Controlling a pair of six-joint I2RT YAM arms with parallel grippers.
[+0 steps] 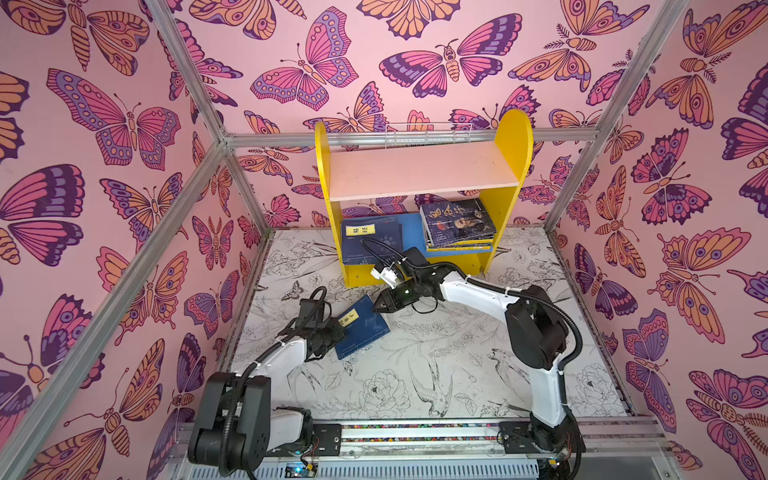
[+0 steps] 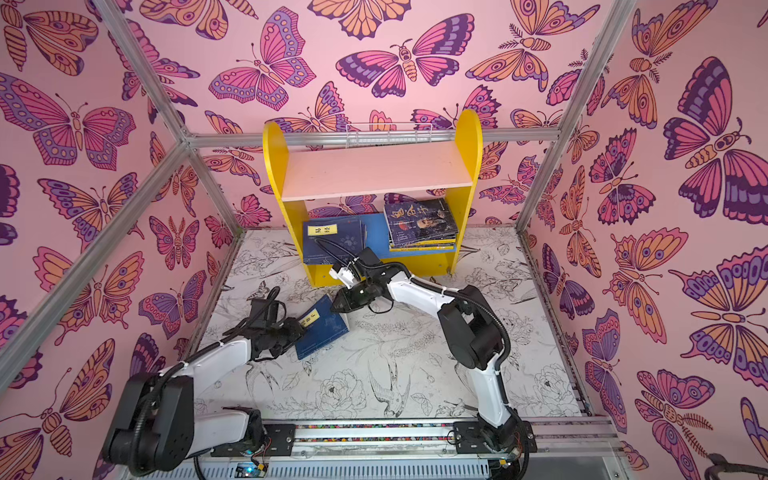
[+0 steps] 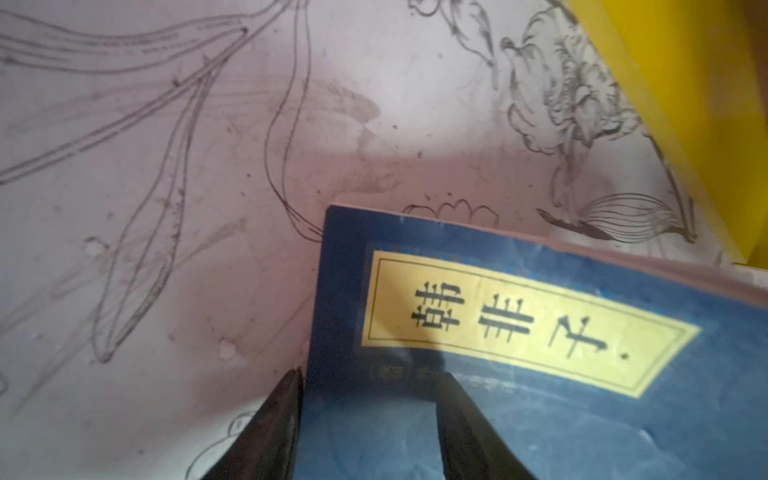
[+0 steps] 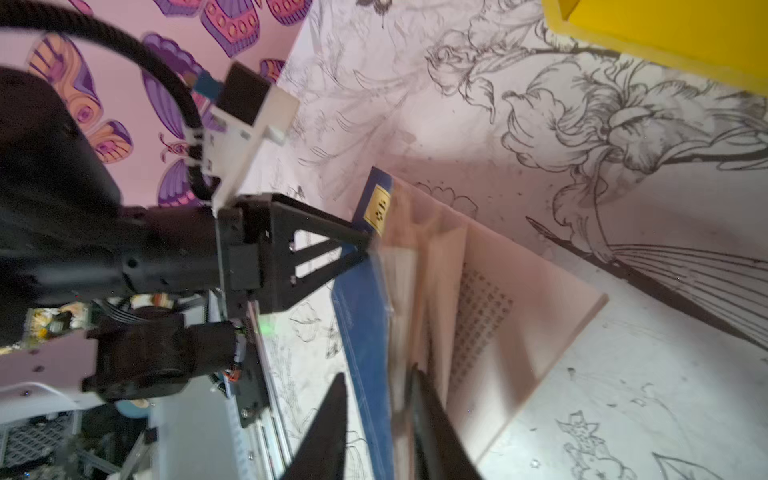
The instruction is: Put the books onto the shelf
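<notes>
Caught between two grippers near the centre of both top views: a navy-blue book with a yellow title label, slanted on the floral-print table, near the foot of the shelf but apart from it.

Pinched at its upper right edge by the right gripper, entering from the right of the frame. In the right wrist view, narrow black fingers closed on the blue cover and a few pages, with the cover raised off the table and pale pages fanned open beneath.

Flanked at its left edge by the left gripper, entering from the lower left, jaws partly apart. In the left wrist view, one finger down beside the spine edge, the other over the cover just below the label, straddling that edge rather than squeezing it.

Already on the shelf's blue lower board, upper centre of both top views: a flat navy-blue stack at left, partly crossed by the right arm's black cable, and a second stack at right, topped by a dark portrait cover.

Behind the shelf's top, against the butterfly-papered wall, a white wire rack.
</notes>
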